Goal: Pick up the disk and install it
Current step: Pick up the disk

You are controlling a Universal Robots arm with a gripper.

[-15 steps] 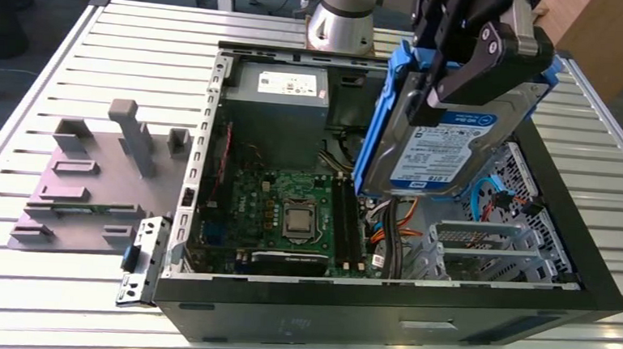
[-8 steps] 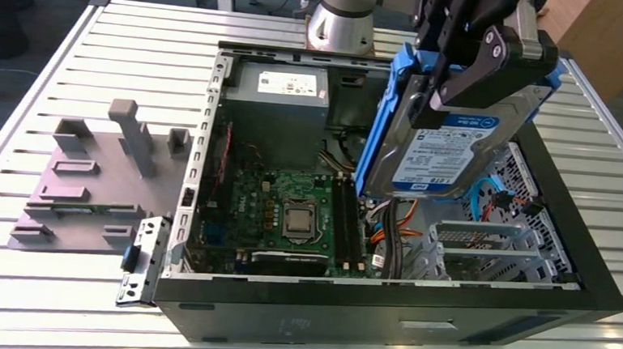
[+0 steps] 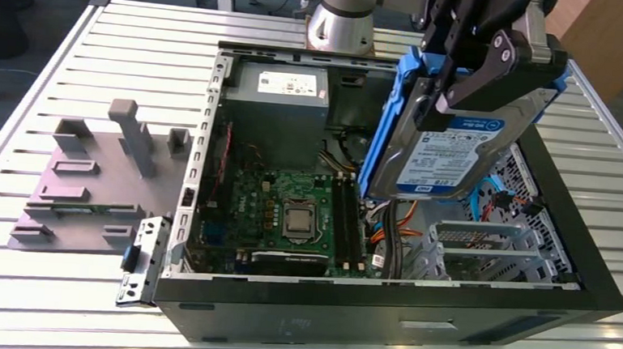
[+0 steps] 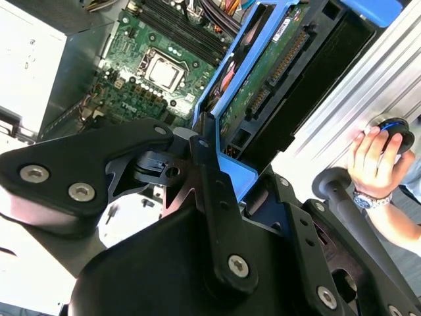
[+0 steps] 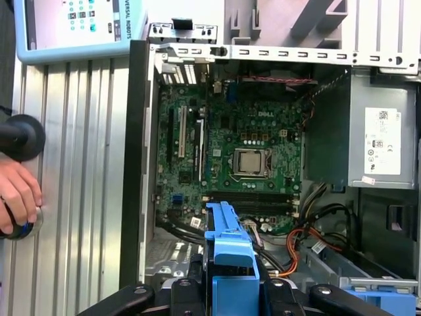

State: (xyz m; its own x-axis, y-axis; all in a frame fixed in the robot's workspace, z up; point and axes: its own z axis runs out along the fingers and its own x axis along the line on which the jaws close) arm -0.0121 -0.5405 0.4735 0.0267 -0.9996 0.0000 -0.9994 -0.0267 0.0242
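- One disk (image 3: 459,155)
- One gripper (image 3: 478,81)
- One open computer case (image 3: 390,305)
- One motherboard (image 3: 248,188) with one processor (image 3: 298,220)
- One grey power-supply box (image 3: 278,99)
- One grey fixture plate (image 3: 94,181)
- One person's hand (image 4: 376,161)

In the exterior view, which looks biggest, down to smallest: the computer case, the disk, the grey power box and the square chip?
1. computer case
2. disk and grey power box: unsure, because the disk hangs nearer the camera
3. square chip
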